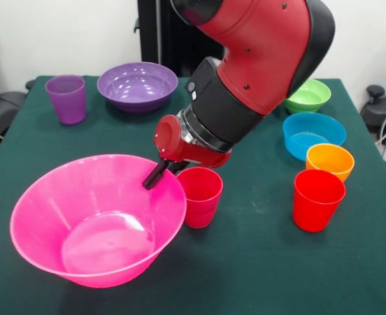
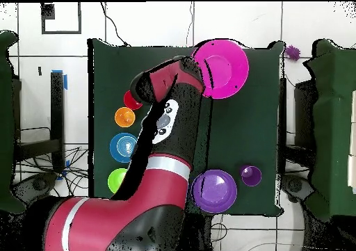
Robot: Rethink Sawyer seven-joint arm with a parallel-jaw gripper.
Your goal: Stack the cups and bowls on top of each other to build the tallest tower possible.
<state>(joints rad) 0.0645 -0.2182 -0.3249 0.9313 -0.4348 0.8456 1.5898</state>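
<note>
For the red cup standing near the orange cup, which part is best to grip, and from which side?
Likely the rim of the red cup, from straight above. It stands upright with its mouth open, so one finger could go inside and one outside. The orange cup sits close behind it, so a sideways approach from that side looks crowded.

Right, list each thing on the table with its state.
Huge pink bowl: upright, empty.
Pinkish-red cup: upright, beside the pink bowl.
Red cup: upright, beside the orange cup.
Orange cup: upright.
Blue bowl: upright.
Green bowl: upright.
Purple bowl: upright, empty.
Purple cup: upright.
Pincer: at the pink bowl's rim.
</note>
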